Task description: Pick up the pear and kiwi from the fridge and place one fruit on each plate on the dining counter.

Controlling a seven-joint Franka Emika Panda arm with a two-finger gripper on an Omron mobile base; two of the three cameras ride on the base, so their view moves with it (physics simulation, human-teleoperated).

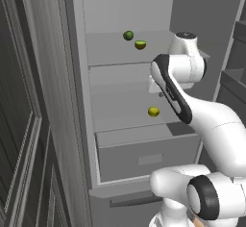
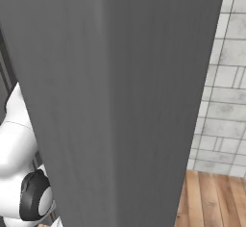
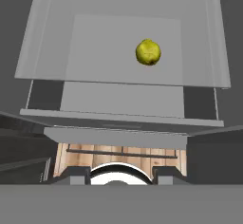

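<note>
The fridge (image 1: pixel 129 101) stands open in front of the robot, and the pear (image 1: pixel 153 111) sits alone on its lower shelf, above the grey drawer (image 1: pixel 149 158) and towards the right half of that shelf. In the hand view the same pear (image 3: pixel 148 52) lies ahead of the gripper and a little to the right of its centre line, with bare shelf all round it. It is roundish, so no long axis dictates how the jaws should turn. The gripper looks to be open with nothing between the fingers; it hangs back from the shelf, looking down on it, and will likely not need to spread before closing on the fruit.

One shelf up from the pear, the kiwi (image 1: pixel 140 44) rests beside a dark green ball (image 1: pixel 128 35), the ball just to its left and further back. Neither crowds the pear. What could hamper the reach, I judge, is the upper shelf's front edge above the pear and the drawer front jutting out below it. From the right base view the grey fridge door (image 2: pixel 120 101) blocks the interior.
</note>
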